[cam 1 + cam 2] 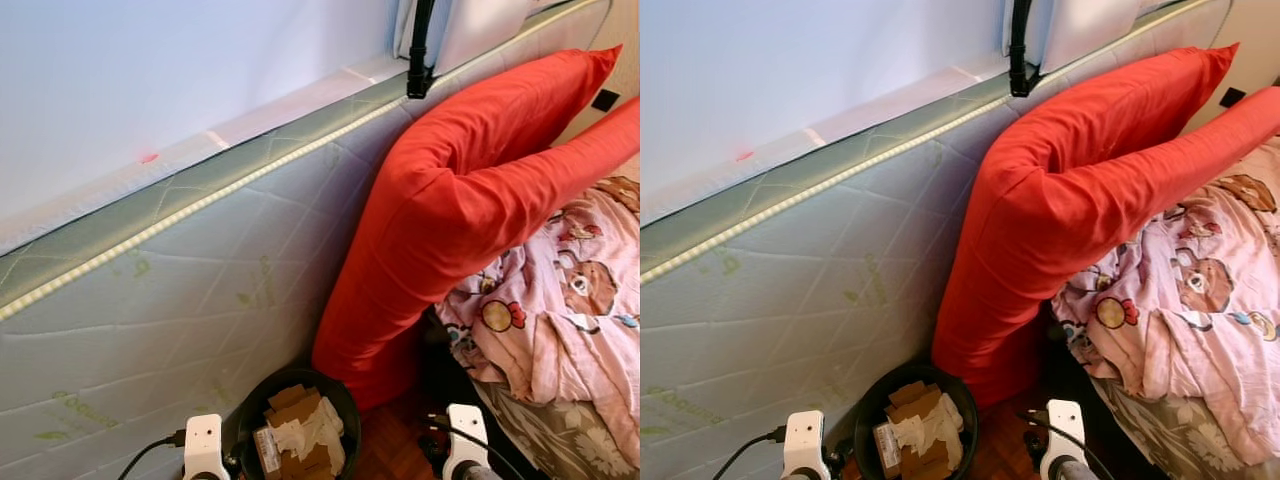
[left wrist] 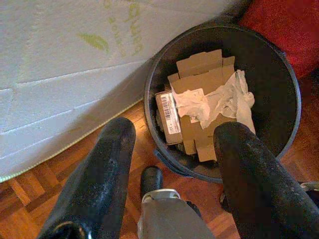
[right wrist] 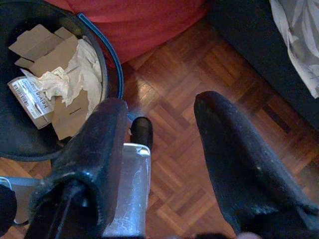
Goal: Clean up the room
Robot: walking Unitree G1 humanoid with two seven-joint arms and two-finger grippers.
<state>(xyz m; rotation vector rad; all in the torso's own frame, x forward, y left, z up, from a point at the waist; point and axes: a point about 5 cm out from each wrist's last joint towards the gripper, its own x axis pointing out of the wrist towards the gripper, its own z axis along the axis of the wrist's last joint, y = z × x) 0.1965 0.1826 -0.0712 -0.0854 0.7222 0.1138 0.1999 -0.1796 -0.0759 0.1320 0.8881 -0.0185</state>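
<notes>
I see a bin point(image 1: 340, 395) on the floor point(image 3: 199, 149) before the mattress point(image 1: 180, 290) (cardboard point(image 2: 199, 82) inside), a pillow point(image 1: 450, 210) behind it, a blanket point(image 1: 570, 300) to the right.

Red pillow point(image 1: 440, 200), pink blanket point(image 1: 570, 300) (cartoon print)

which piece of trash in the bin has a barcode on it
The small box at the bin's edge; the other cardboard pieces are plain brown, the crumpled paper white.
</notes>
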